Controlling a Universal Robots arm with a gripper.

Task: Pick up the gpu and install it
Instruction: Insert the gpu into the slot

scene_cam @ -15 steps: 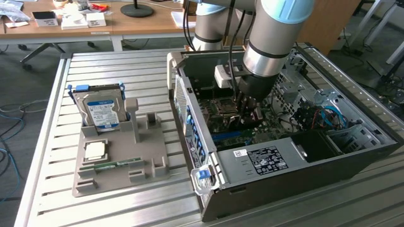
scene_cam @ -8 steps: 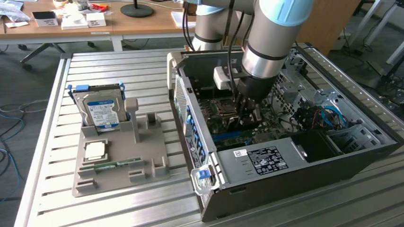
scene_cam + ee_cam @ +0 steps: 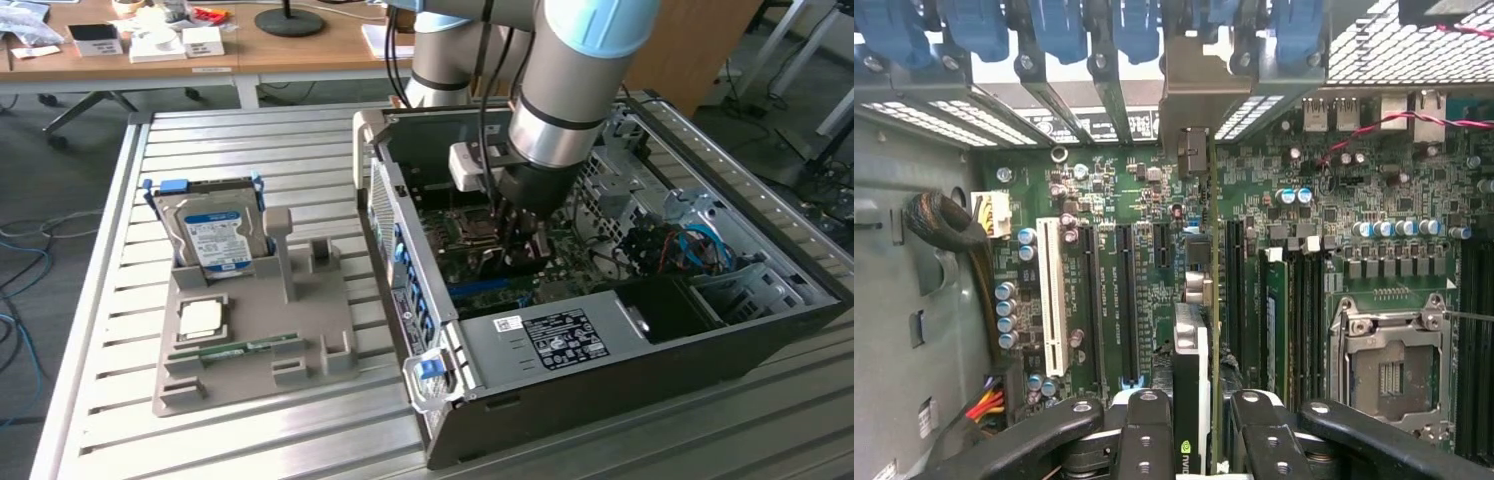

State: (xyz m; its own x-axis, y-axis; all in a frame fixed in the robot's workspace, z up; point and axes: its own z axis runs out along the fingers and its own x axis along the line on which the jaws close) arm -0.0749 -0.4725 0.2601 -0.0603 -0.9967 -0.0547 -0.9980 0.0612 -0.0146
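Exterior view: the arm (image 3: 561,90) reaches straight down into the open case (image 3: 747,330), which lies on its side on the slatted table (image 3: 267,140). The gripper (image 3: 518,240) sits low over the motherboard (image 3: 465,262), deep inside the case. On the exterior view's left, well apart from the case, a grey holder (image 3: 320,340) carries a hard drive (image 3: 214,235) standing upright, with a chip (image 3: 200,318) and a RAM stick (image 3: 247,348) lying flat in front of it.

Wrist view: the black fingers (image 3: 1146,435) are clenched on the gpu (image 3: 1192,360) – one on each face of the card, which stands on edge over the board. Its pale bracket (image 3: 1199,85) meets the case's rear wall, between the blue clips (image 3: 984,25). The card runs between the long black slots beside the white slot (image 3: 1054,300) and the RAM slots next to the CPU socket (image 3: 1389,365). Whether its lower edge is seated in a slot – I cannot tell.
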